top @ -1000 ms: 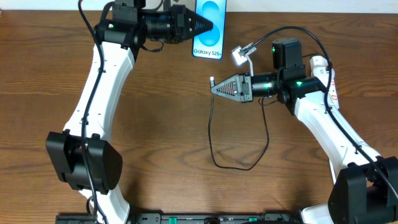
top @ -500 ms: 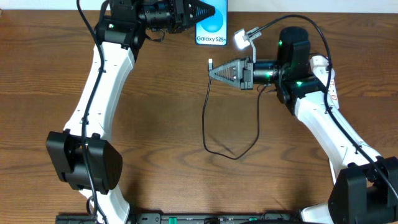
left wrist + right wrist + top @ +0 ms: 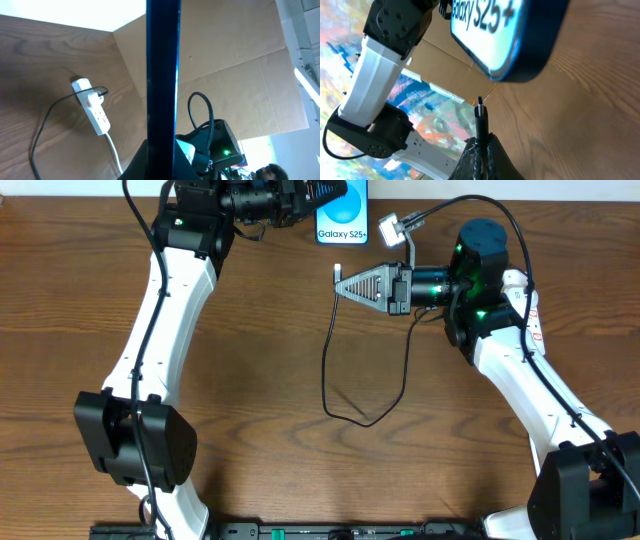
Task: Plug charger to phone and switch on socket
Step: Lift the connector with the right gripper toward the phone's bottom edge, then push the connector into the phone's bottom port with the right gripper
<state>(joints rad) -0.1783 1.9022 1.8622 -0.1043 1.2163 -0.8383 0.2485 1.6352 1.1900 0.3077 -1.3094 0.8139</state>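
Note:
My left gripper (image 3: pixel 338 190) is shut on the phone (image 3: pixel 343 220), which it holds above the table's far edge with the blue "Galaxy S25+" screen up. In the left wrist view the phone (image 3: pixel 162 75) shows edge-on between the jaws (image 3: pixel 160 155). My right gripper (image 3: pixel 342 280) is shut on the charger connector (image 3: pixel 338 273). The connector tip (image 3: pixel 480 107) points up, just below the phone's bottom edge (image 3: pixel 505 40) and apart from it. The black cable (image 3: pixel 340 395) hangs in a loop onto the table. The socket (image 3: pixel 92 112) (image 3: pixel 530 305) lies at the far right, partly hidden under the right arm.
The socket's white cord (image 3: pixel 114 150) and a white plug (image 3: pixel 102 91) show in the left wrist view. A cardboard wall (image 3: pixel 225 75) stands behind the table. The right arm's small white lamp (image 3: pixel 390 227) is close to the phone.
Both arms have moved toward the far edge. The phone has gone up, and the right gripper has brought the connector up closer beneath it. The cable loop has shifted left.

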